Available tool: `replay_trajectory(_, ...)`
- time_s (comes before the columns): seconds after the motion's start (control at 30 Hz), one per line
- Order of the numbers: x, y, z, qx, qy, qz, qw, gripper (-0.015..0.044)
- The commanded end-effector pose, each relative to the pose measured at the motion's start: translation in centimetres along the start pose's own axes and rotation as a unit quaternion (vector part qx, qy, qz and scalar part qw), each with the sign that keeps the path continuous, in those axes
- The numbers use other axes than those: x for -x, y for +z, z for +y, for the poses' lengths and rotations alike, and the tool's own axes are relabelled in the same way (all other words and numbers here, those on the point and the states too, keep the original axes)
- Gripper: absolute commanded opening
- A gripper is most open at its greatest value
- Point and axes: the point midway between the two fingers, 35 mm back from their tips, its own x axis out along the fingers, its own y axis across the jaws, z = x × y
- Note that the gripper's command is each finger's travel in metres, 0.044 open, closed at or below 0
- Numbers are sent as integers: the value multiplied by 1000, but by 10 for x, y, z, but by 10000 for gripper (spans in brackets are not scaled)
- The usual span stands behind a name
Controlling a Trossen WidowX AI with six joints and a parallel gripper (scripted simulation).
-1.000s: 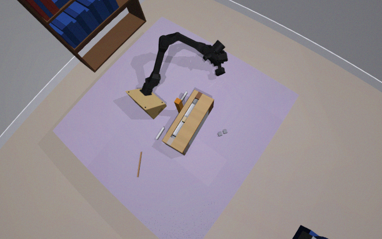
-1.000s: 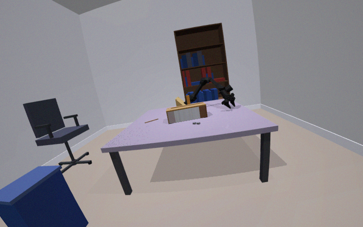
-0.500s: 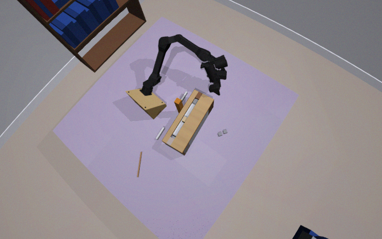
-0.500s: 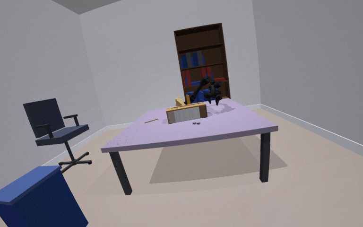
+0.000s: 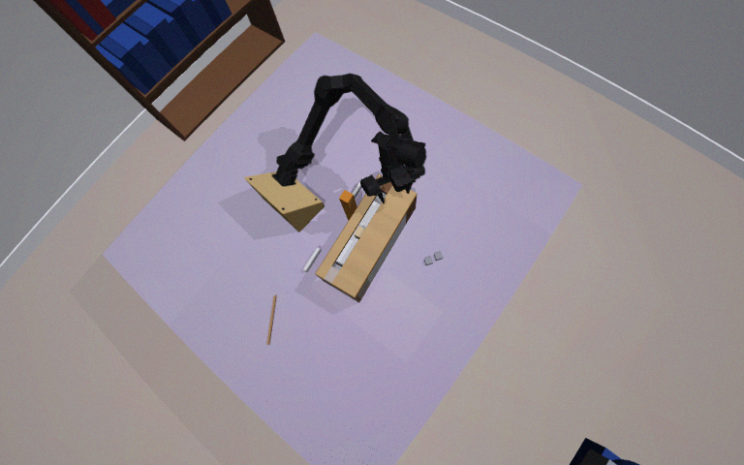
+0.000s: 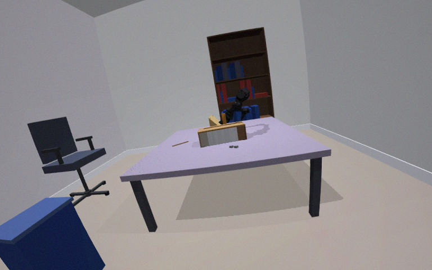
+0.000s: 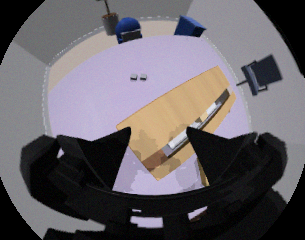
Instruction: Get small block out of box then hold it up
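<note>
Arm: black jointed arm (image 5: 313, 123) (image 6: 234, 108), rising from its wedge toward 1 o'clock in the top view, bent at 12, reaching down toward 5
Hand: black two-fingered hand (image 5: 394, 195) (image 6: 242, 113) (image 7: 159, 130) above the box's 1 o'clock end, fingers apart, nothing between
Block: probably the small tan block (image 5: 358, 232) (image 7: 202, 120) inside, near mid-slot; partly hidden, its own axis unclear
Box: long wooden clear-fronted box (image 5: 379, 235) (image 6: 222, 135) (image 7: 179, 102), long axis 1 to 7 o'clock, front toward 4
</note>
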Motion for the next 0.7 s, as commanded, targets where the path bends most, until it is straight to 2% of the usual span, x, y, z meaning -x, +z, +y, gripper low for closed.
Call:
replay_trajectory(0.0,6,-13,-32,-281,-17,99,955,400)
replay_trajectory(0.07,7,-26,-46,-406,-46,162,898,400)
replay_trajectory(0.13,9,-30,-50,-449,-57,183,873,400)
replay_trajectory(0.67,6,-24,-56,-450,-57,183,872,400)
